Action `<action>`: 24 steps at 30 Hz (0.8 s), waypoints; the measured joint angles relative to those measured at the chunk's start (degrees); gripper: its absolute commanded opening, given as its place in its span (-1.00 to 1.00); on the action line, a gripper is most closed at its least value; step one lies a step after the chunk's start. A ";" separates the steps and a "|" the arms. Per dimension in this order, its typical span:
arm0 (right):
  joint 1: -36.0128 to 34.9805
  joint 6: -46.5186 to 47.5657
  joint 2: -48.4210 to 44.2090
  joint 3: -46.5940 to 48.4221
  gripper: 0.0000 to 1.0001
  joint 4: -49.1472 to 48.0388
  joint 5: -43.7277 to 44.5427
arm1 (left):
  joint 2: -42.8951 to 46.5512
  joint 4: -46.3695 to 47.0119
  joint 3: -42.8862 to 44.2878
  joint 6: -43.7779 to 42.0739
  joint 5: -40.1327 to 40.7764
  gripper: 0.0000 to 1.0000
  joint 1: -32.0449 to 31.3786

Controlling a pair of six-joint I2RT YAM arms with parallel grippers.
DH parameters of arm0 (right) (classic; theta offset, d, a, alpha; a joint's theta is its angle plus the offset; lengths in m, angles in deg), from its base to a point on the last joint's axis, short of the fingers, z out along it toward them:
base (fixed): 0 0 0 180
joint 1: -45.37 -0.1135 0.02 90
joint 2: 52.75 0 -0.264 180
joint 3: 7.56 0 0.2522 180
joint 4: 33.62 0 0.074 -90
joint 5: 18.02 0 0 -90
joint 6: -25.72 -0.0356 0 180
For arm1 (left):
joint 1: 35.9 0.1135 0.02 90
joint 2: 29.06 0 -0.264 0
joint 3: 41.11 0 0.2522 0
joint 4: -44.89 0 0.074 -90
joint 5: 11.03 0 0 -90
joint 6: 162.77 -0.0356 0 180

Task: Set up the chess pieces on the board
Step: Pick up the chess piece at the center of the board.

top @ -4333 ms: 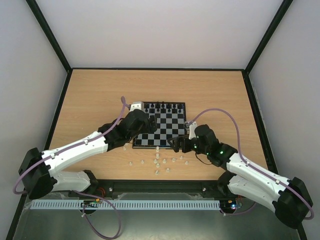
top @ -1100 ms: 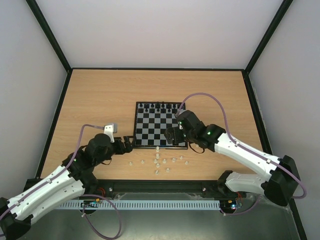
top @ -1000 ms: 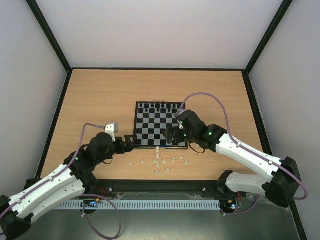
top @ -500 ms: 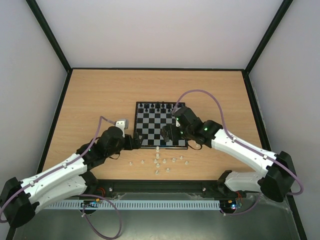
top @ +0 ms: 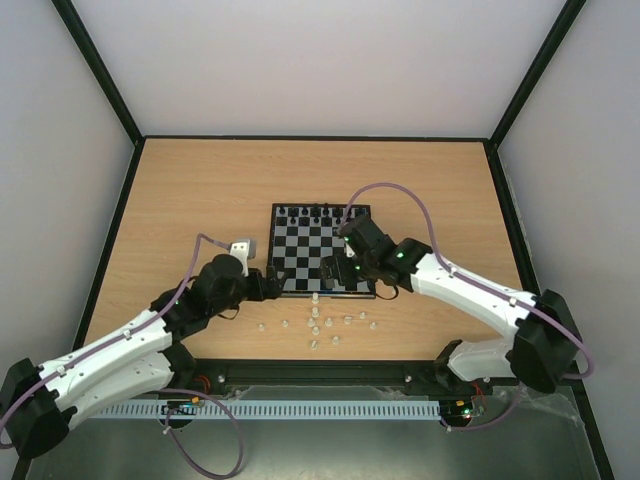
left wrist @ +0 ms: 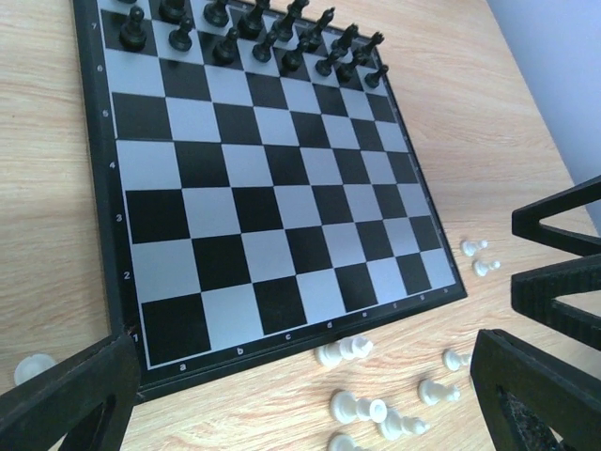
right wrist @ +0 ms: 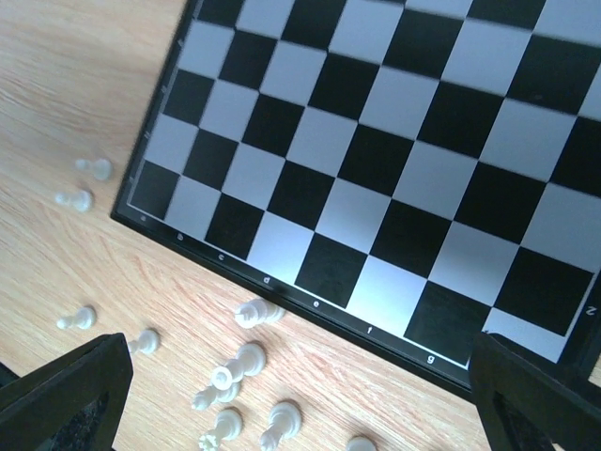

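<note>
**Both arms closing on the board's near edge, nothing picked up yet**

- Left arm: a few seconds back it reached over the board's [top: 318, 250] far-left corner, then drew off to the left. It has now come in again. The left fingers [top: 267, 285] sit at the board's near-left corner, spread fully wide and holding nothing.
- Right arm: it has slid from the board's near-right corner toward the middle of the near edge. The right fingers [top: 334, 270] hang over the board's near rows, also spread wide and empty.
- Board: flat and unmoved. Its near rows are bare.
- Black pieces [left wrist: 254, 39]: standing in rank along the board's far rows.
- White pieces [right wrist: 235, 374]: all off the board, scattered just beyond its near edge, several lying on their sides. One sits alone [left wrist: 31, 366] off the near-left corner.
- Reading: the black side looks finished and the white side not begun. Both arms seem to be lining up for a first white pick. The toppled pieces are tiny against the fingers, so pinching them will be fiddly.
- Surface [top: 200, 190]: pale wood grain, black-edged.
- Room: plain pale walls [top: 320, 60] and black corner posts.
</note>
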 measured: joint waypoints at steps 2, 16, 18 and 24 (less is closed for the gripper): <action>0.00 -0.02 2.45 0.24 0.97 0.07 -0.74 | -0.13 0.83 -1.29 -0.11 0.04 0.99 0.00; -0.26 -2.84 6.64 2.75 1.00 2.29 -0.37 | -5.66 -7.96 8.00 -2.03 2.12 0.99 0.02; -0.87 -3.41 4.83 2.64 0.90 3.43 0.55 | -4.39 -9.75 8.00 -2.01 3.15 0.99 0.02; -3.85 -3.76 5.73 4.52 0.44 6.75 3.72 | 1.01 -13.51 8.00 -1.73 6.58 0.99 0.02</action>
